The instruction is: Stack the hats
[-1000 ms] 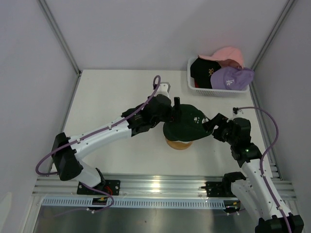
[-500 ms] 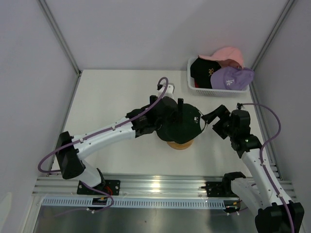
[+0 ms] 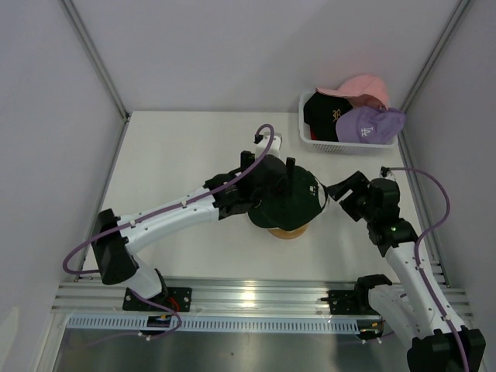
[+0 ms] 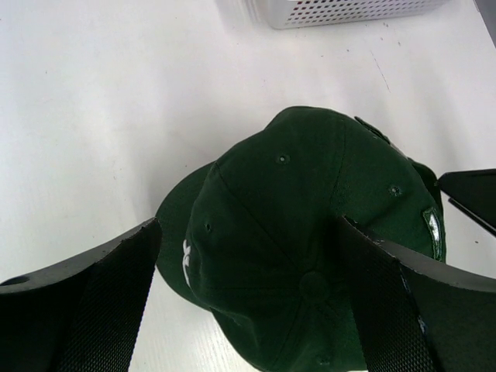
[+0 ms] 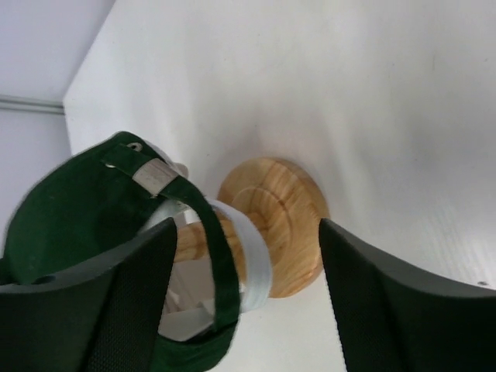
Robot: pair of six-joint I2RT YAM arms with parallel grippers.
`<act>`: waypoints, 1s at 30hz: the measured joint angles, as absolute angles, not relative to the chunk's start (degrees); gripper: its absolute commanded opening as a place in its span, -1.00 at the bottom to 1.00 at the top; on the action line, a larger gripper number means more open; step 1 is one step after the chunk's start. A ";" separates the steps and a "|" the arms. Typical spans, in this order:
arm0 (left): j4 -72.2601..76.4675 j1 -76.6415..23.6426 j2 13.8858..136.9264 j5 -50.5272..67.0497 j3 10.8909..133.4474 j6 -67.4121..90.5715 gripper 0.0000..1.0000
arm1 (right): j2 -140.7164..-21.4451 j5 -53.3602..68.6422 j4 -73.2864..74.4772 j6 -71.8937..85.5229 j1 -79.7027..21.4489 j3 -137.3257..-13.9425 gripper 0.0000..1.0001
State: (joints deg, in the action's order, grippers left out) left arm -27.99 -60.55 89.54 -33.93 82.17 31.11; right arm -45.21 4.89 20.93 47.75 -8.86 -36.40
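Observation:
A dark green cap [image 3: 291, 203] with a white front logo sits on the round wooden stand [image 3: 287, 230] mid-table. My left gripper [image 3: 273, 186] is open right over its crown; in the left wrist view the cap [image 4: 310, 225] lies between and below the spread fingers [image 4: 93, 302]. My right gripper [image 3: 339, 191] is open just right of the cap's back. The right wrist view shows the green back strap [image 5: 203, 232], a white band under it and the stand's base [image 5: 283, 225] ahead of the open gripper [image 5: 244, 306]. Black [image 3: 322, 115], pink [image 3: 364, 87] and lavender [image 3: 368, 124] caps lie in the basket.
The white mesh basket [image 3: 304, 133] stands at the back right corner, also at the top edge of the left wrist view [image 4: 349, 9]. Grey walls enclose the white table [image 3: 178, 155] on three sides. A metal rail runs along the near edge.
My left gripper still sits over the cap's crown. My right gripper has drawn back a little from the cap's rear edge. The cap has shifted slightly on the stand.

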 measured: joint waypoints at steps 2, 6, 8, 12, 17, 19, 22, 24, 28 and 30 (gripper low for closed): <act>-27.97 -60.58 89.54 -33.95 82.19 30.94 0.91 | -45.65 5.10 19.79 46.35 -8.82 -35.29 0.08; -27.97 -60.60 89.54 -33.98 82.19 30.92 0.92 | -48.90 6.83 16.14 45.80 -8.99 -32.23 0.00; -27.99 -60.60 89.54 -34.04 82.19 30.92 0.93 | -50.92 7.81 14.22 45.36 -9.72 -30.85 -0.08; -28.01 -60.60 89.54 -34.11 82.19 30.92 0.93 | -54.02 7.81 12.99 44.12 -12.19 -29.85 -0.23; -28.47 -60.60 89.60 -34.15 82.52 30.92 0.93 | -55.57 6.63 11.70 42.09 -14.37 -29.93 -0.14; -28.71 -60.60 89.65 -34.15 82.67 30.87 0.93 | -55.96 5.23 14.24 40.29 -14.26 -30.92 0.06; -29.21 -60.60 89.71 -34.28 83.07 30.22 0.93 | -55.92 4.49 20.16 37.21 -11.75 -34.52 0.16; -29.91 -60.60 89.95 -34.30 83.70 29.39 0.93 | -55.66 4.51 23.86 35.20 -8.80 -38.09 0.20; -31.75 -60.60 91.02 -34.15 85.80 27.64 0.93 | -51.77 5.50 27.64 32.01 -4.05 -44.88 0.39; -32.49 -60.60 91.37 -34.06 86.61 26.81 0.93 | -49.21 7.05 27.55 31.22 -3.84 -46.24 0.40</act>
